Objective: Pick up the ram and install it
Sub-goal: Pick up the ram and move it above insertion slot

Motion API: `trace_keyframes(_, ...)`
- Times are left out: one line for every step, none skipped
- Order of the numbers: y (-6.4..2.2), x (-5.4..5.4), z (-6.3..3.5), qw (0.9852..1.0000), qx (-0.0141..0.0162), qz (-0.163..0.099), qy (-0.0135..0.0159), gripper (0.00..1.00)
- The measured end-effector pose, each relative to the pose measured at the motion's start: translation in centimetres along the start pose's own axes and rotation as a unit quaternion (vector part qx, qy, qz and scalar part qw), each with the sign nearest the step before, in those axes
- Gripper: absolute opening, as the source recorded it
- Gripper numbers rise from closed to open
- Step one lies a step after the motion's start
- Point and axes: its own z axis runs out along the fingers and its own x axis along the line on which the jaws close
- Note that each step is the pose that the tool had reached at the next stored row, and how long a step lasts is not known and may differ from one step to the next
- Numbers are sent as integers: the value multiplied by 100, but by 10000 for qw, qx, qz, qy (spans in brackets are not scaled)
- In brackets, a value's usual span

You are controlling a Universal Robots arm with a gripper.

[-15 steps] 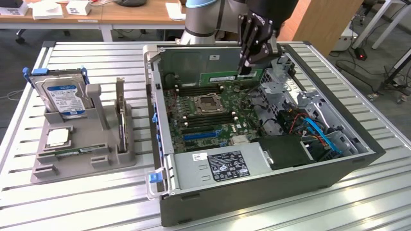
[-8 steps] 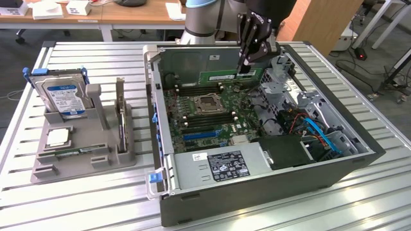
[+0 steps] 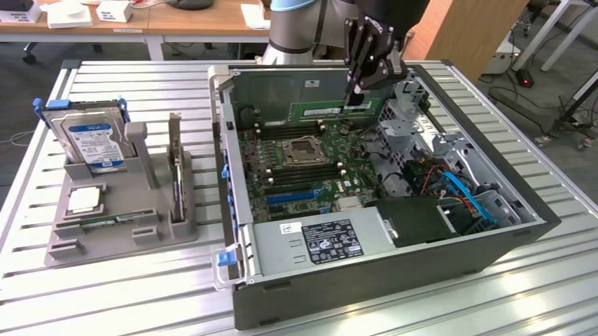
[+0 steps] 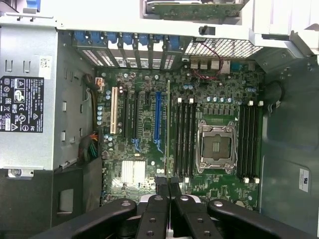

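The ram [image 3: 323,109] is a long green stick hanging level above the open computer case [image 3: 374,280], over its middle. My gripper [image 3: 356,100] is shut on it from above, toward the end on the exterior view's right. In the wrist view the ram [image 4: 168,129] shows edge-on as a thin line running out from between my shut fingertips [image 4: 168,185]. It hovers over the motherboard [image 4: 149,209] beside the black memory slots [image 4: 183,134], with the processor socket [image 4: 217,147] and more memory slots [image 4: 249,139] beyond. How high it hangs above the board I cannot tell.
A grey holder [image 3: 122,224] on the exterior view's left carries a hard drive [image 3: 94,143], a square processor chip [image 3: 82,201] and an upright card [image 3: 175,164]. Inside the case are the power supply [image 3: 313,241], a drive cage [image 3: 421,133] and blue cables [image 3: 467,196].
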Motion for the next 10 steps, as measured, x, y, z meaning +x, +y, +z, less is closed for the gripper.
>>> trace_keyframes(0, -2, 0, 10000, 0, 0, 0, 11)
trace_keyframes(0, -6, 1, 10000, 0, 0, -1, 11)
trace_keyframes(0, -11, 1, 10000, 0, 1, -1, 11)
trace_keyframes(0, -17, 0, 10000, 0, 1, 0, 11)
trace_keyframes(0, -24, 1, 10000, 0, 1, 0, 11)
trace_keyframes(0, -31, 1, 10000, 0, 0, 0, 11)
trace_keyframes(0, -40, 1, 10000, 0, 1, 0, 11)
trace_keyframes(-1, -49, 1, 10000, 0, 1, 0, 11)
trace_keyframes(-1, -58, 2, 10000, 0, 0, 0, 11)
trace_keyframes(-1, -69, 2, 10000, 0, 0, 0, 11)
